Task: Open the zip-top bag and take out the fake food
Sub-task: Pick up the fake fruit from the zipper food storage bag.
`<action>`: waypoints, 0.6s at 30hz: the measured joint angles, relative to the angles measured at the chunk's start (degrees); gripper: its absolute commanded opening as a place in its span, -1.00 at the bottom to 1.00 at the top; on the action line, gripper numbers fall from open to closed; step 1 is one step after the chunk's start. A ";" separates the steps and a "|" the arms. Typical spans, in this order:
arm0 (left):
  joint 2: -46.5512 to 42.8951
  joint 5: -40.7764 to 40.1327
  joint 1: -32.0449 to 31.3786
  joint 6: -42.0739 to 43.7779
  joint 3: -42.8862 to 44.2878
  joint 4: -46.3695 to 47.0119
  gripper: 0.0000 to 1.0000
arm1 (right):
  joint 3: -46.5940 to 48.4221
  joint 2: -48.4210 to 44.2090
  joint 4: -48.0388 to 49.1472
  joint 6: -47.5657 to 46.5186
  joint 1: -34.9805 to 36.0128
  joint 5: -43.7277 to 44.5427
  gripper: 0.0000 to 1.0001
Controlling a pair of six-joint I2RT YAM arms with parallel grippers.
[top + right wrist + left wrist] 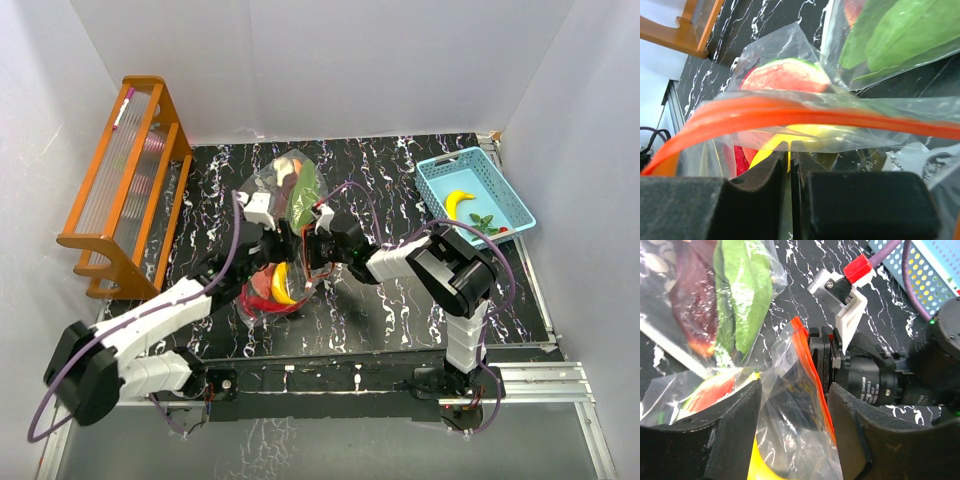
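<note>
Zip-top bag (262, 292) is seen overhead with left gripper (287, 238) and right gripper (312, 240) both at its mouth; left wrist: jaws parted astride the zip strip (812, 375) running away from them; right wrist: jaws clamped on bag film, fake food (785, 77) just ahead.

2 white-and-black arms reach in from the near edge and meet at mid-table, their wrists close together. The left arm (170, 305) stretches diagonally up from the lower left. The left gripper (283, 240) has its 2 dark fingers (730, 435) standing apart. The right arm (450, 265) folds sharply at the elbow and points leftward. The right gripper (312, 243) has its fingers pressed together on a fold of the bag (865, 130).
</note>
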 measured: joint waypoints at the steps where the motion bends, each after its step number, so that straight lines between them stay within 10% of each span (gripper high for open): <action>1: -2.71 -1.05 -0.39 -0.39 -1.42 0.09 -0.04 | 0.00 0.00 -0.15 -0.09 0.22 -0.02 -0.78; 8: -12.11 -5.97 -0.59 -5.07 -9.27 -0.07 -1.00 | -0.20 0.00 -0.26 -0.66 0.92 -0.24 -0.78; 18: -4.24 -4.11 -0.59 -9.68 -16.46 4.17 -1.00 | -2.05 -0.76 -0.81 -1.33 0.87 0.04 -0.78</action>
